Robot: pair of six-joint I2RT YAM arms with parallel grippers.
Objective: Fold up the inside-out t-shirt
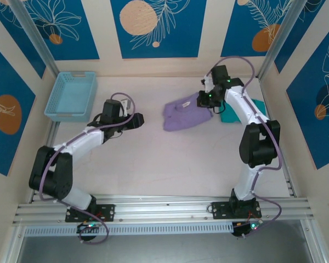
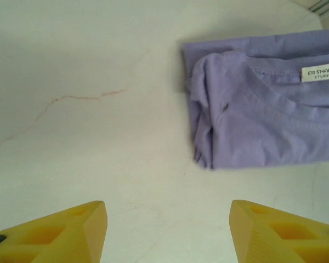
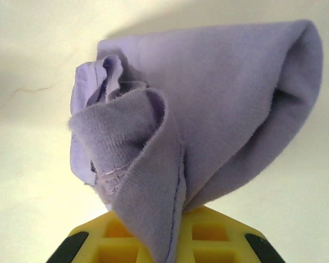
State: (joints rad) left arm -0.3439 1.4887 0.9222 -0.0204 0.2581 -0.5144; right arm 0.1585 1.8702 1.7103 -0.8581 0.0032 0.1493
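Pinched tight in my right gripper (image 3: 165, 227), a bunched fold of the lavender t-shirt (image 3: 219, 104) stands up; the rest lies folded on the table (image 1: 170, 164) beside a teal garment (image 1: 228, 117). My left gripper (image 2: 167, 233) hovers nearby, jaws well apart, empty.

1. The t-shirt (image 3: 225, 98) is seen as soft, matt, slightly fuzzy knit cloth.
2. The table (image 2: 98, 142) is shown smooth, pale and faintly veined.
3. The fingers (image 2: 71, 233) are moulded in matt yellow plastic.
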